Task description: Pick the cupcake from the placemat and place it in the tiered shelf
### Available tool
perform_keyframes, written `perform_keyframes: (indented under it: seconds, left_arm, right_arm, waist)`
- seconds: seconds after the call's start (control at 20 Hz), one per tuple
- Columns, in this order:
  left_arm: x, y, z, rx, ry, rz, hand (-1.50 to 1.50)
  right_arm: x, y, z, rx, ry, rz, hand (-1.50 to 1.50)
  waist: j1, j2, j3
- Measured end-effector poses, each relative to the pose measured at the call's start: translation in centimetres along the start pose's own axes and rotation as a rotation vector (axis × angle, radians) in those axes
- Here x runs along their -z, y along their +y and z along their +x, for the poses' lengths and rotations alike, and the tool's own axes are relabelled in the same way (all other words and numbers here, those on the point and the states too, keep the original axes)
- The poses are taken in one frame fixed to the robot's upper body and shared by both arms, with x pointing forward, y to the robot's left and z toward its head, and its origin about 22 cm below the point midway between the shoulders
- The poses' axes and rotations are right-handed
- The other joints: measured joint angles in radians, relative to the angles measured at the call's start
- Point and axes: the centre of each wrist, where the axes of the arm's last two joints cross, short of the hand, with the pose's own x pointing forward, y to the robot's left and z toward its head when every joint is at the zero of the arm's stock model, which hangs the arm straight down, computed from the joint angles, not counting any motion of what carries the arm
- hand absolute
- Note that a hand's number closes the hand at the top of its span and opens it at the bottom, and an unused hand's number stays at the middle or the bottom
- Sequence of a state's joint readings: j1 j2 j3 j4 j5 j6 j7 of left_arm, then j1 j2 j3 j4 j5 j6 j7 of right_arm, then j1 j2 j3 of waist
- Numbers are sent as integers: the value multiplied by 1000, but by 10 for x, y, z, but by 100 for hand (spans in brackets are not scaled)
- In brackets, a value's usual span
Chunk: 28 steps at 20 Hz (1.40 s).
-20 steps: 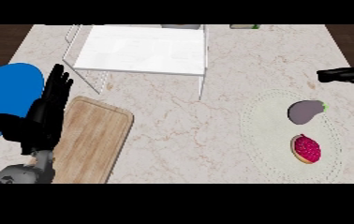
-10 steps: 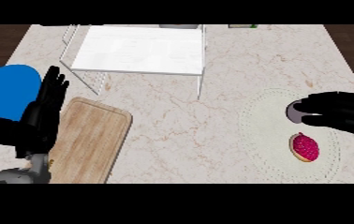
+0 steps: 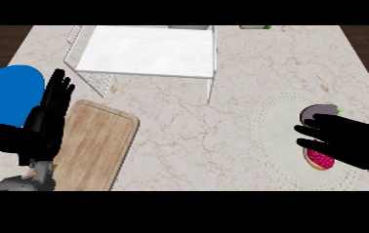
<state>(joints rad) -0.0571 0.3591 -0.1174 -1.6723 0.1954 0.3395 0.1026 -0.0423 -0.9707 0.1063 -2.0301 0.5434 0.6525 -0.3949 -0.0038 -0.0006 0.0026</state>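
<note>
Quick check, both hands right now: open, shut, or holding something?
Left hand: open, fingers up, resting near the left edge, holds nothing.
Right hand: open, fingers straight, over the placemat, partly covering the cupcake, holds nothing.

A pale marble counter top (image 3: pixel 216 129) with thin brownish veins fills nearly the whole view from near to far. Past its far left corner shows a wedge of dark brown wooden floor (image 3: pixel 14 39), and a narrower strip of the same floor lies past the far right corner (image 3: pixel 356 34). The light is soft and even, with only faint shadows on the stone.
</note>
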Motion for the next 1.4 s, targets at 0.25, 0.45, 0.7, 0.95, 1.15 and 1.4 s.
perform_keyframes:
  seconds: [0.25,0.45,0.7,0.95,1.15,1.4]
  left_arm:
    - [4,-6,2,3,-4,-3,0]
    - [4,1,1,0,-1,-1,0]
    - [-1,-4,2,3,-1,-3,0]
    - [5,4,3,5,-3,1,0]
    - [7,-1,-1,7,-5,0,0]
    - [4,1,7,-1,-2,-4,0]
  right_arm:
    - [6,29,-19,-82,61,23,-150]
    - [6,44,-33,-70,62,21,-150]
    - [10,67,-45,-61,62,23,-150]
    - [23,84,-59,-71,69,39,-150]
    - [29,92,-63,-65,66,43,-150]
    - [31,104,-73,-52,49,21,-150]
  waist:
    - [4,1,-1]
    - [4,1,-2]
    - [5,1,-2]
    - [6,1,-2]
    - [5,1,-3]
    - [6,0,-2]
